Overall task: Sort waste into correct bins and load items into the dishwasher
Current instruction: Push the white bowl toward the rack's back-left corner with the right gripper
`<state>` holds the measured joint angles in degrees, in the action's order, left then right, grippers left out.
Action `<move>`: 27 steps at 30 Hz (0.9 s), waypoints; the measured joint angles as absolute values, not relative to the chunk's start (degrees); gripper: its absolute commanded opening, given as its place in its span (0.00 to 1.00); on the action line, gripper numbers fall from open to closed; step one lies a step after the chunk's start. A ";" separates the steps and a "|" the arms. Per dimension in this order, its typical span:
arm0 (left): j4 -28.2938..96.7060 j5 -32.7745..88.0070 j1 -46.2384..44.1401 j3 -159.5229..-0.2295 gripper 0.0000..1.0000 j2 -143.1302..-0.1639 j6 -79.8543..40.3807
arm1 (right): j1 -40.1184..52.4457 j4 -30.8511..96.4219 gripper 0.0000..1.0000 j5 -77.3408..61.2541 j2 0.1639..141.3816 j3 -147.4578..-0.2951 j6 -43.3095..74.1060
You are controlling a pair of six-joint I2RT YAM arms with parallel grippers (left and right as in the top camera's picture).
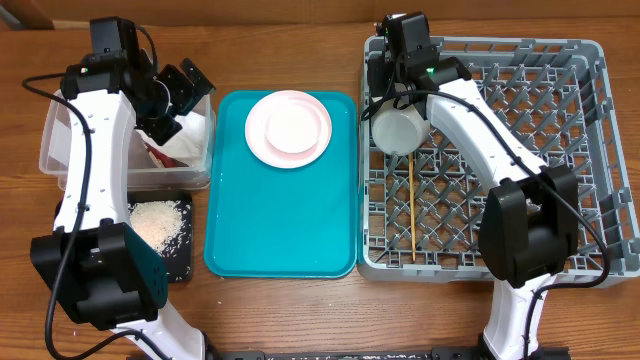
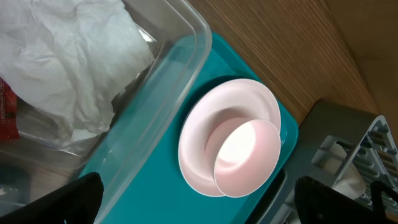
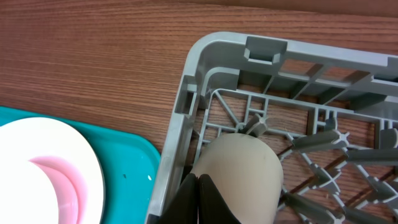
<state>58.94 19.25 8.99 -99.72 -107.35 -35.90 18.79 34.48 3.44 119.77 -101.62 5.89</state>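
My right gripper (image 1: 392,108) is shut on the rim of a whitish cup (image 1: 400,128) and holds it tilted over the near-left corner of the grey dish rack (image 1: 590,150). In the right wrist view the fingers (image 3: 199,190) press together at the cup (image 3: 245,165). The wooden chopsticks (image 1: 411,205) lie in the rack. The pale pink plate (image 1: 262,135) with a bowl (image 1: 290,125) on it sits on the teal tray; both show in the left wrist view (image 2: 196,134) (image 2: 249,158). My left gripper (image 1: 188,92) (image 2: 205,205) is open and empty above the clear tub's right edge.
The clear tub (image 1: 55,160) holds the crumpled napkin (image 2: 68,56) and the red wrapper (image 2: 7,109). The black tray (image 1: 178,262) in front of it holds rice (image 1: 158,222). The teal serving tray (image 1: 280,225) lies between tub and rack.
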 measured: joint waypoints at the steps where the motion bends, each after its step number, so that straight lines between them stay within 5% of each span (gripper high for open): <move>1: 58.94 19.25 8.99 -99.72 1.00 -107.35 -35.90 | 18.79 34.44 0.04 3.40 119.77 -101.62 5.93; 13: 58.94 19.25 8.99 -99.72 1.00 -107.35 -35.90 | 18.92 41.41 0.04 3.42 119.74 -102.32 6.00; 27: 58.94 19.25 8.99 -99.72 1.00 -107.35 -35.90 | 19.16 29.28 0.09 12.16 120.97 -102.32 5.96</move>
<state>58.94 19.25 8.99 -99.72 -107.35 -35.90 19.16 29.28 12.16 120.97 -102.32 5.96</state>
